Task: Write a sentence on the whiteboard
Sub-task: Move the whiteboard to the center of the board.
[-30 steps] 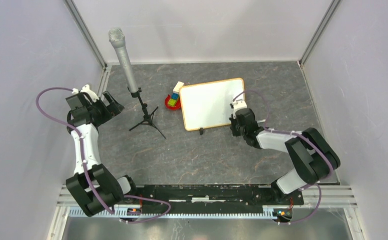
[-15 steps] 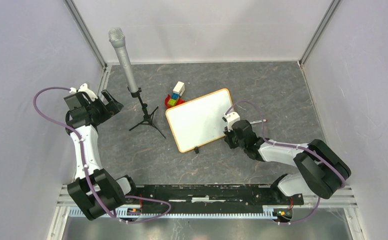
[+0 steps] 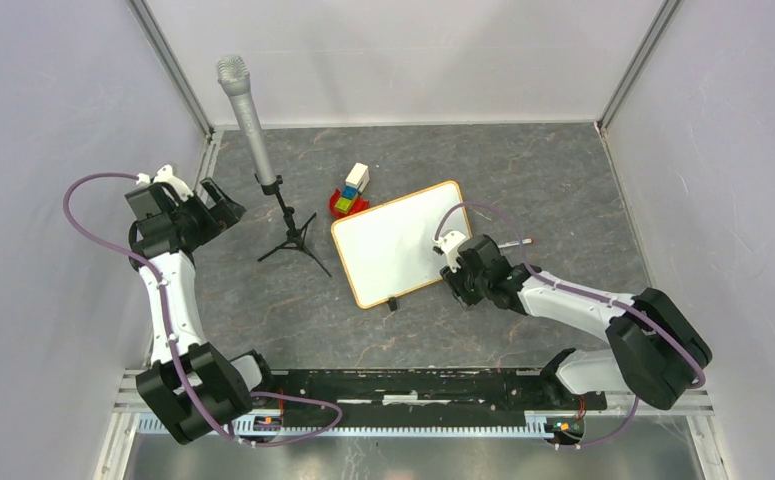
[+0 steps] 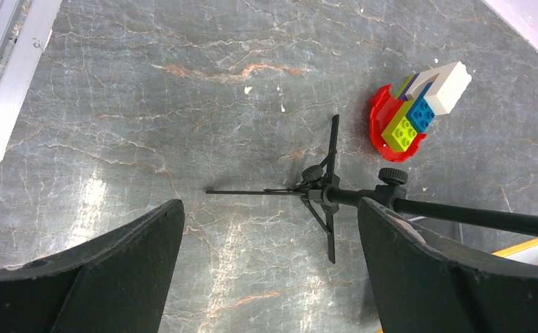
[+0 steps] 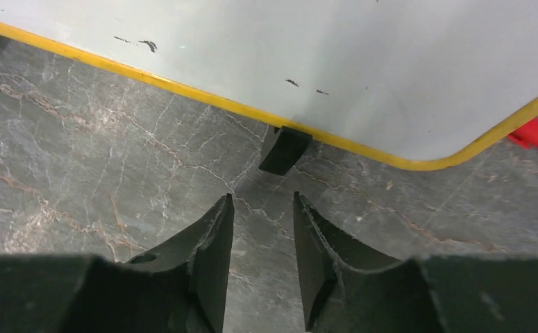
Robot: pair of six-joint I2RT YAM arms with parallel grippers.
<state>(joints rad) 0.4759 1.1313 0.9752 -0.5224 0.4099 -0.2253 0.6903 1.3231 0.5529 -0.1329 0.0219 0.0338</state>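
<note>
On grey veined counter [image 3: 563, 180], lying skewed near the middle, whiteboard [image 3: 393, 245] plain white from above; at right wrist, shows dark specks [image 5: 148, 45] near yellow rim [image 5: 182, 89], black clip foot [image 5: 284, 149] just ahead of narrowly parted, empty right claw [image 5: 262, 201]; left claw [image 4: 269, 205] wide.

the whiteboard [image 3: 393, 243] lies flat mid-table, the brick pile [image 3: 349, 195] just behind its far left corner, the microphone stand [image 3: 285, 215] further left, a marker [image 3: 511, 242] to its right, and the right gripper [image 5: 262, 205] at its near right edge.
</note>
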